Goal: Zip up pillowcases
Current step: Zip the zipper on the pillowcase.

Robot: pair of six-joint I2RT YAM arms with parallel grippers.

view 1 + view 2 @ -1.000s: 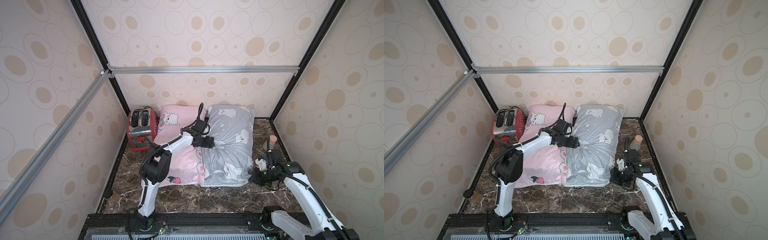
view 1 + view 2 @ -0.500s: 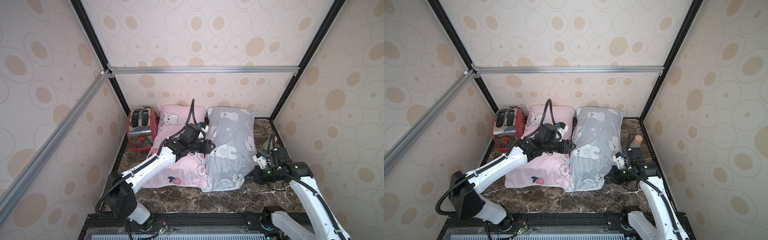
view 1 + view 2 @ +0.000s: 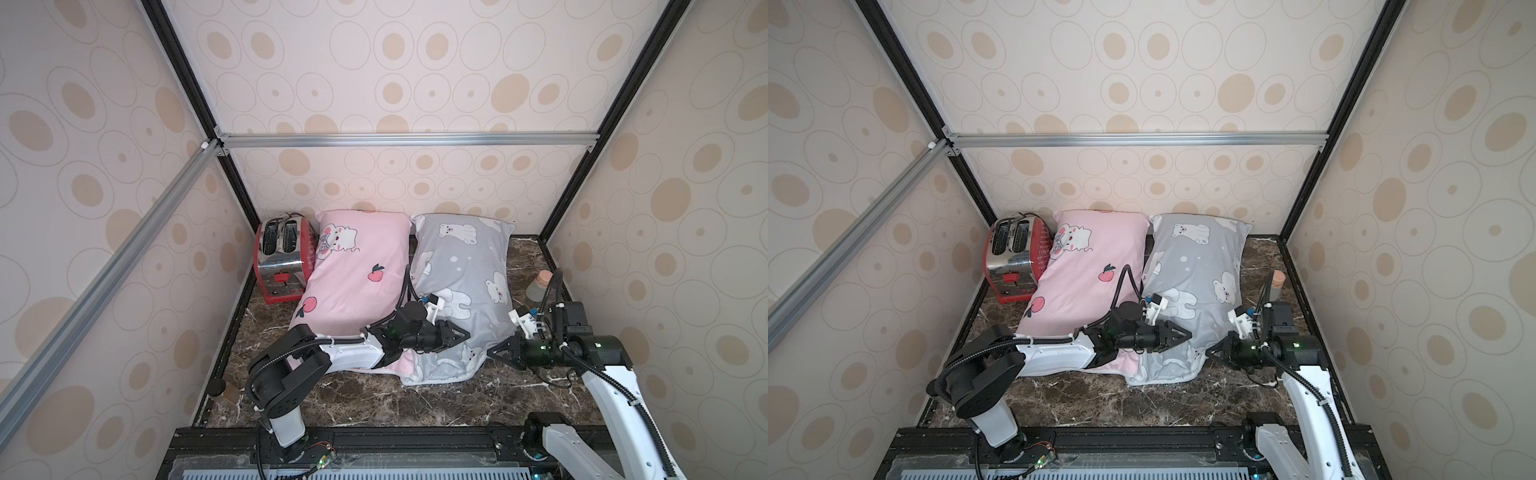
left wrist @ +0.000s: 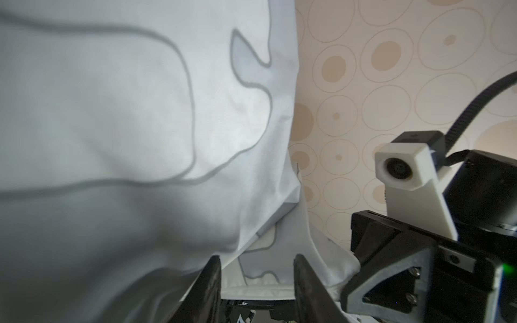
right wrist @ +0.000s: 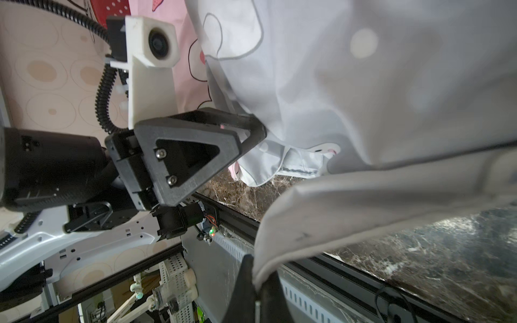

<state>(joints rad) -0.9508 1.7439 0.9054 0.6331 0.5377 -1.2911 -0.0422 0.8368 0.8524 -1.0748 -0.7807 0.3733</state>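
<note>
While both arms reach in low from the near edge, two filled pillowcases lie side by side on a dark marble-patterned tabletop (image 3: 374,405), their long sides running away from the camera. On the left is the pink pillowcase (image 3: 357,266), printed with a white cartoon animal and red fruits. Just beside it on the right is the grey pillowcase (image 3: 461,253), printed with white polar bears.

Lying across the pink case's near corner, the left arm puts the left gripper (image 3: 460,333) over the near end of the grey case. The left wrist view shows its two dark fingers (image 4: 212,279) standing apart with the grey case's pale hem lying between them. Whether they are pinching it I cannot tell.

At that case's near right corner is the right gripper (image 3: 493,353). In the right wrist view its fingers are closed together on a fold of grey fabric (image 5: 256,282), which hangs clear of the tabletop there (the zip itself cannot be made out in any view).

A red and chrome toaster (image 3: 282,257) stands in the far left corner, touching the pink case. A small corked bottle (image 3: 540,284) stands near the right wall, apart from the grey case.
</note>
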